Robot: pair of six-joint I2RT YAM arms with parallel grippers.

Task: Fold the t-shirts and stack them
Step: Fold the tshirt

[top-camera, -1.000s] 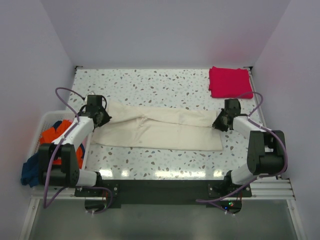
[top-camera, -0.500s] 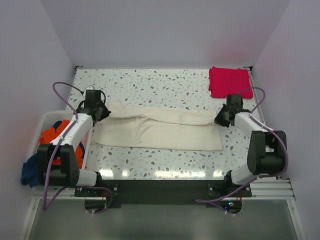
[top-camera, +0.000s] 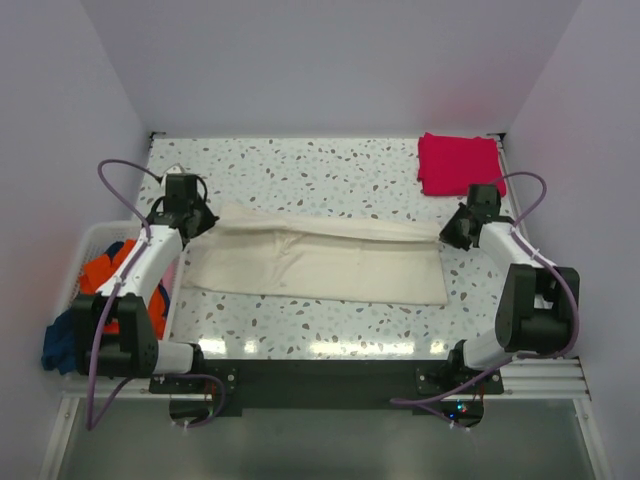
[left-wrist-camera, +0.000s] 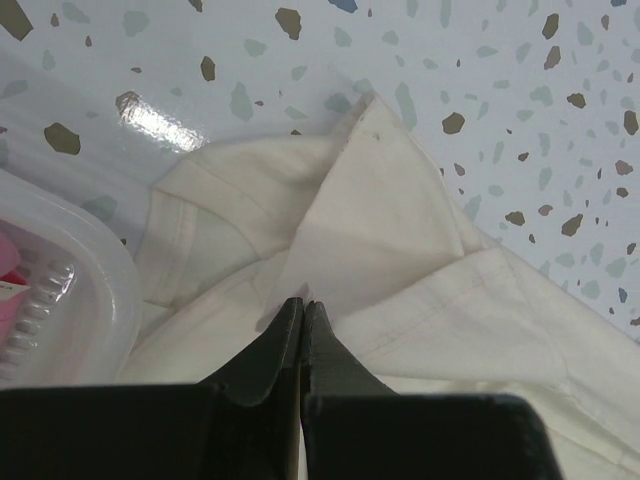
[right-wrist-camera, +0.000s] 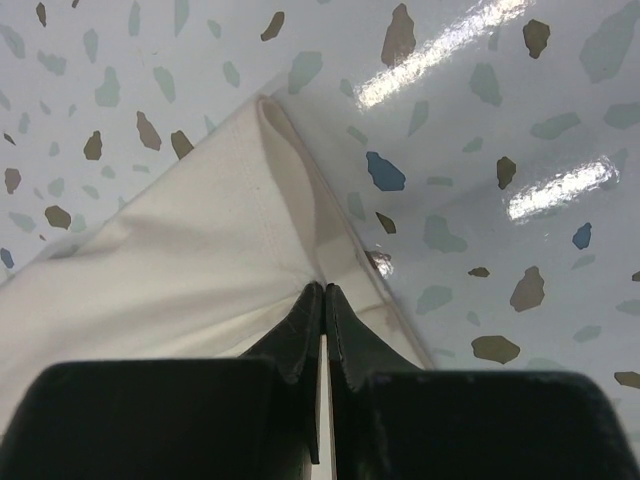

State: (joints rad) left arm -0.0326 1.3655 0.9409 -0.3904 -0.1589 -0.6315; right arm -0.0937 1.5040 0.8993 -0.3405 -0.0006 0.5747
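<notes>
Speckled terrazzo table point(top-camera: 330, 160). On it, cream t-shirt point(top-camera: 320, 265) partly folded, its upper layer lifted between both claws: left gripper point(left-wrist-camera: 302, 305) and right gripper point(right-wrist-camera: 322, 290) each clenched on a corner of that layer. One magenta t-shirt point(top-camera: 458, 163) lies folded just beyond the right claw. The basket point(top-camera: 100, 230) beside the left claw holds more shirts, so most folding looks left to do.

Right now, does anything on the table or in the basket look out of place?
One thing: a dark blue shirt droops out over the near left corner of the white basket. The cream t-shirt is partly lifted, mid-fold, its upper layer pinched by the left end effector and right end effector; the magenta shirt sits folded.
</notes>
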